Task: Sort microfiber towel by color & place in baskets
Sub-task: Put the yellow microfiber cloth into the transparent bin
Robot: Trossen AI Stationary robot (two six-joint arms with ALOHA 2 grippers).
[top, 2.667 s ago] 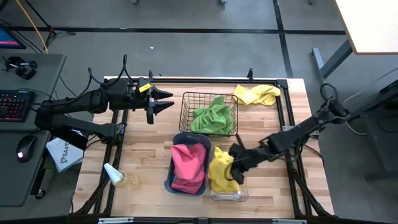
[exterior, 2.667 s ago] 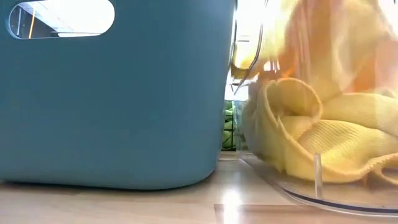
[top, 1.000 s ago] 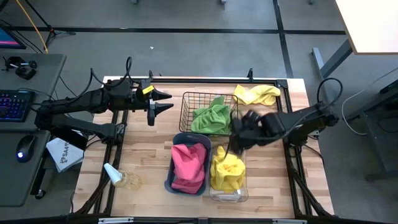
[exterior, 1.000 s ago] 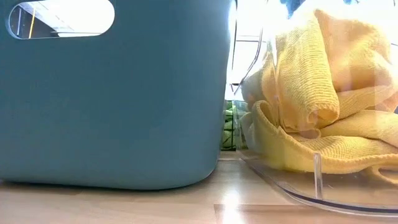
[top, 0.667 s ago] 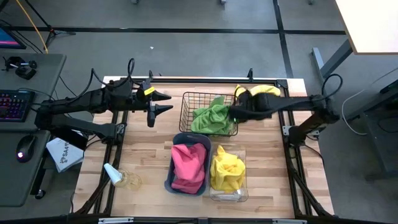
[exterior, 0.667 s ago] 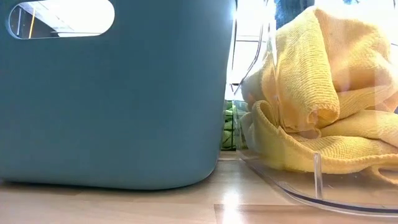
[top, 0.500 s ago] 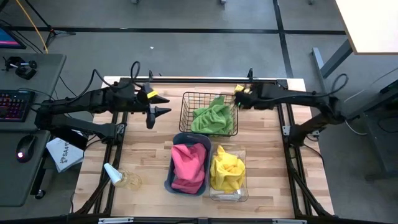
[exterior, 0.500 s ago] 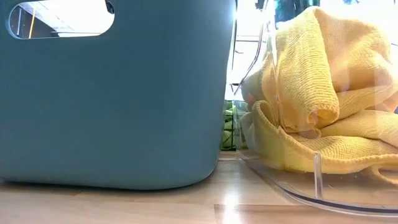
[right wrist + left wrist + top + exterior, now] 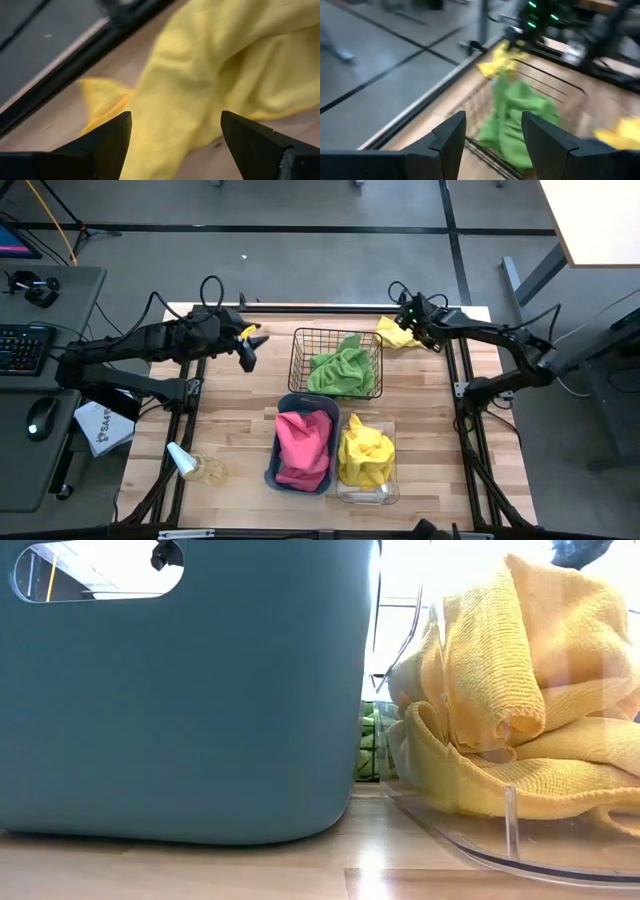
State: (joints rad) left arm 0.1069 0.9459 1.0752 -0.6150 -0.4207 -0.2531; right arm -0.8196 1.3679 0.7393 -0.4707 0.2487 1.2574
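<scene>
A loose yellow towel (image 9: 393, 334) lies crumpled on the table near its far right edge. My right gripper (image 9: 403, 323) hangs open just over it, a finger on either side of its folds (image 9: 210, 75). I cannot tell whether the fingers touch it. The black wire basket (image 9: 300, 340) holds a green towel (image 9: 342, 368). The teal bin (image 9: 284, 402) holds a pink towel (image 9: 303, 442). The clear bin (image 9: 388, 492) holds another yellow towel (image 9: 365, 452). My left gripper (image 9: 249, 350) is open and holds nothing, left of the wire basket and pointing toward it (image 9: 520, 120).
A small white cone and a clear object (image 9: 195, 465) lie at the table's near left. A white printed sheet (image 9: 100, 425) sits beyond the left edge, beside a desk with a keyboard and mouse. Dark rails (image 9: 462, 380) run along the table's sides.
My right gripper, open and holding nothing, has swung from over the clear bin toward the table's far edge. It passed the wire basket's right side and now hangs over the loose yellow towel. My left gripper has turned a little where it is. The towels in the bins lie still.
</scene>
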